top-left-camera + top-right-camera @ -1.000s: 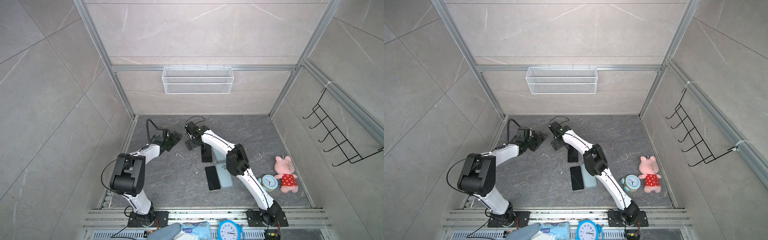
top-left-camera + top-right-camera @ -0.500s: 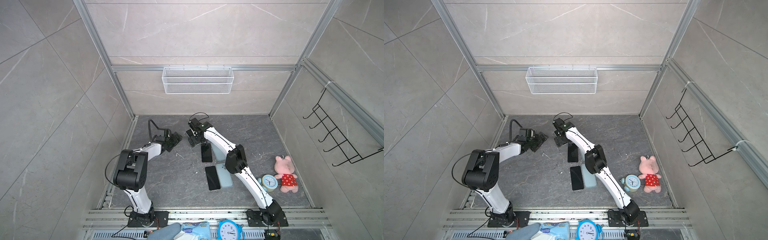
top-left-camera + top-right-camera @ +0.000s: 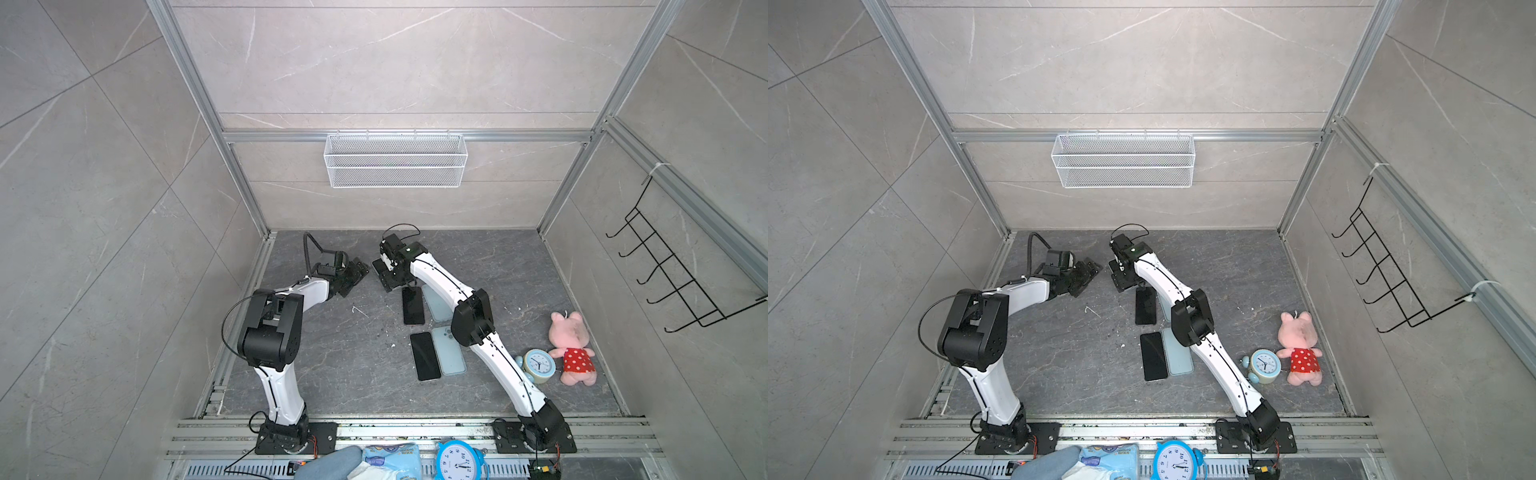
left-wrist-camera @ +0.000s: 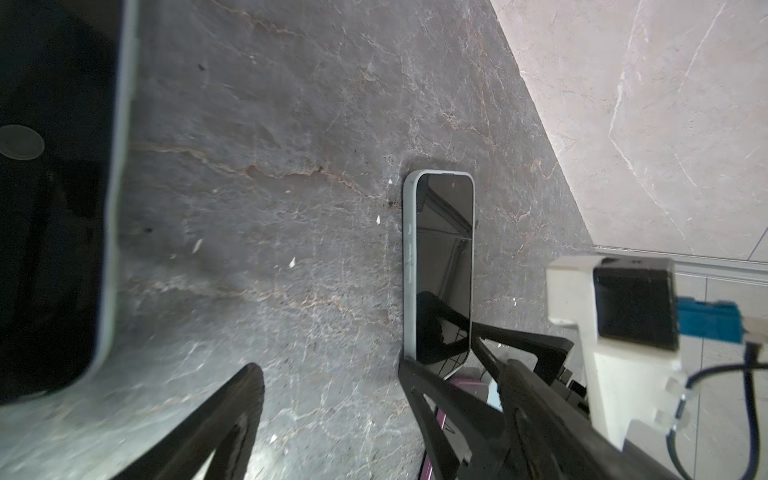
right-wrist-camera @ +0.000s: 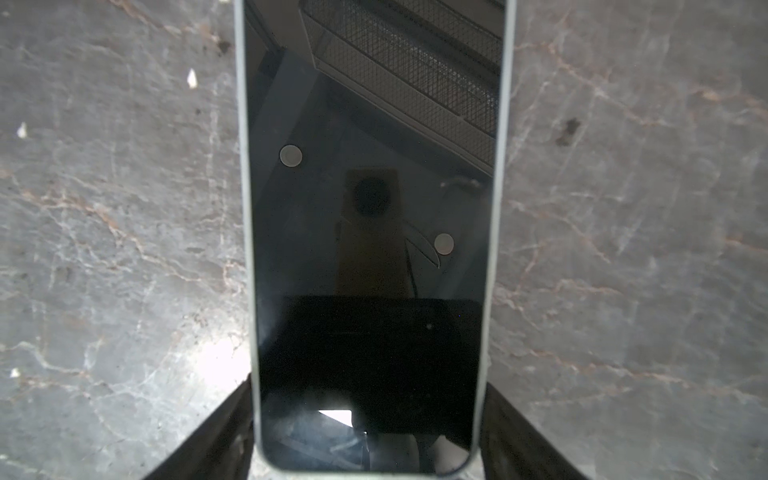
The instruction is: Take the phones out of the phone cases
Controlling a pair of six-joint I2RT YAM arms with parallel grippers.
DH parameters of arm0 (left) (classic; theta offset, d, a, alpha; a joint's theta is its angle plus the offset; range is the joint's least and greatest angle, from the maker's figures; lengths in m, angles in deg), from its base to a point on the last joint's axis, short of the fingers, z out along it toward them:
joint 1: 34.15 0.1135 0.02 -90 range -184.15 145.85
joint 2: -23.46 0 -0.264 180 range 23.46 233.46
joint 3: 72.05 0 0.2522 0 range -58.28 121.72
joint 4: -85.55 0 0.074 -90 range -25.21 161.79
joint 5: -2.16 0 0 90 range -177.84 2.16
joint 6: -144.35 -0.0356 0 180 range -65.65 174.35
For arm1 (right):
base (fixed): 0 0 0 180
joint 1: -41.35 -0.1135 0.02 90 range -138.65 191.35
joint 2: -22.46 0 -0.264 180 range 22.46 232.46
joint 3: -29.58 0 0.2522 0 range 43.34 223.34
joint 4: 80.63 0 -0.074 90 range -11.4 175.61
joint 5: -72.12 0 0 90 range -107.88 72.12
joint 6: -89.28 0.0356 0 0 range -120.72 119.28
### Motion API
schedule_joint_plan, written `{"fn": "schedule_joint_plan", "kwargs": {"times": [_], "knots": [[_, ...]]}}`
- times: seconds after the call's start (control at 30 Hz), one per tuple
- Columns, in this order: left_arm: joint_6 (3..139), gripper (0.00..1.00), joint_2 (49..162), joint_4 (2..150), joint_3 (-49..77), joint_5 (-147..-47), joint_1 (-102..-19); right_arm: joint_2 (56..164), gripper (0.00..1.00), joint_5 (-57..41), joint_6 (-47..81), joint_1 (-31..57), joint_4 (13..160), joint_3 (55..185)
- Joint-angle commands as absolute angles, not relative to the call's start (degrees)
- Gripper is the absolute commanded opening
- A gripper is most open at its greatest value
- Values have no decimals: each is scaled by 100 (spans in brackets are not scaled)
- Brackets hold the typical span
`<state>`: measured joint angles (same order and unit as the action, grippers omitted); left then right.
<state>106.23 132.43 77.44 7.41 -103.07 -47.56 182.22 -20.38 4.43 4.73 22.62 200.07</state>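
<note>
Walls [image 3: 395, 62] of pale tile box in a dark veined floor [image 3: 332, 365], with a white wire basket [image 3: 395, 162] on the back wall. The right arm [image 3: 436, 280] rises from the near edge to a high black elbow, then stretches its forearm back and inward to the middle, wrist tipped down. The left arm [image 3: 311, 291] mirrors it from its own side. The left gripper [image 3: 358, 271] hangs over bare floor, jaws wide apart, holding nothing. The right gripper [image 5: 368, 382] straddles the end nearer the back wall of the phone [image 3: 413, 306], which lies flat, screen up, inside its pale phone case [image 5: 244, 208] near the floor's middle; its fingers [image 5: 224, 436] sit right at the case's two long edges, but whether they press it cannot be told. Only the right wrist view shows two small grey dots [image 5: 291, 156] on the glass and the basket mirrored there; only the left wrist view shows the case's side buttons [image 4: 409, 249]; only the top views show the pink plush pig [image 3: 571, 347] and small blue alarm clock [image 3: 539, 365] well off to the right
</note>
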Motion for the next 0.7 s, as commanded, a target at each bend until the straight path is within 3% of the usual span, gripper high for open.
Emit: {"fn": "schedule_joint_plan", "kwargs": {"times": [0.0,0.2,0.33,0.67], "knots": [[10910,91,13471,8221,960,-10480,-4789,18632,72,-1796,368,461,1951,19800],[11315,90,13899,9100,916,-10910,-4784,18387,55,-1753,457,470,2173,19348],[11504,91,14028,9590,777,-11057,-4780,18138,42,-1225,496,479,2395,18891],[11868,90,14297,10346,533,-11239,-4769,17141,34,246,577,584,3614,16991]]}}
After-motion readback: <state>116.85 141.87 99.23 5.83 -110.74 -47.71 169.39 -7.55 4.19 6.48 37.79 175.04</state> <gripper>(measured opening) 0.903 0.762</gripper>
